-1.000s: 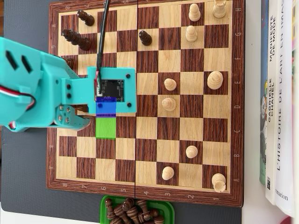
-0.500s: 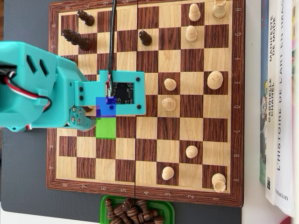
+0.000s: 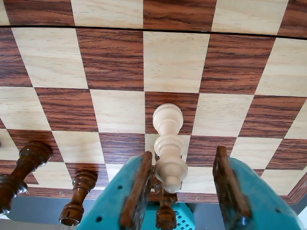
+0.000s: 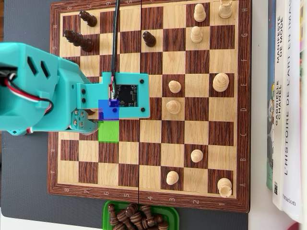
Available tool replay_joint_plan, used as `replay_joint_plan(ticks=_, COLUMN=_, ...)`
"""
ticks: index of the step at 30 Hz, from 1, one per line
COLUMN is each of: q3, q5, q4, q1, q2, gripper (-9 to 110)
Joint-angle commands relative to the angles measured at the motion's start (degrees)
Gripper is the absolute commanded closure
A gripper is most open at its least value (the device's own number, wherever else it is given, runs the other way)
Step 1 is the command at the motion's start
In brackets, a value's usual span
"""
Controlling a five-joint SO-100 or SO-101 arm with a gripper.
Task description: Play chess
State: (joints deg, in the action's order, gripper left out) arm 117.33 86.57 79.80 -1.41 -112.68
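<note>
**Arm over the board's left half, jaws spread around a light bishop**

Wrist view: gripper (image 3: 192, 191) open, its two teal fingers with brown pads wide apart. A light bishop (image 3: 169, 146) stands between them, close to the left pad (image 3: 139, 191); contact there cannot be told, and there is a clear gap to the right pad. Dark pieces (image 3: 24, 167) stand at lower left of this view, near the board's border.

Overhead view: the teal arm (image 4: 43, 91) comes in from the left edge and covers the middle-left squares of the chessboard (image 4: 148, 203). A green square (image 4: 108, 131) and a blue square (image 4: 108, 109) are marked just by the wrist.

Open room: the centre columns below the arm and the lower-left squares are bare. Light pieces (image 4: 173, 106) are scattered over the right half; dark ones (image 4: 79, 40) cluster at upper left.

Edges: a green tray (image 4: 173, 213) of dark pieces touches the board's bottom border. Books (image 4: 288, 105) lie just beside the right border.
</note>
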Motion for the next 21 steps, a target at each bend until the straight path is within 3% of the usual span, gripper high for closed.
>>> replay_joint_plan(ticks=1, q3=-0.97, q5=-0.35, q4=-0.44, q1=-0.26, q2=0.09, gripper=83)
replay_joint_plan(ticks=21, q3=0.26, q5=-0.35, q4=-0.53, q1=-0.44, q2=0.09, gripper=85)
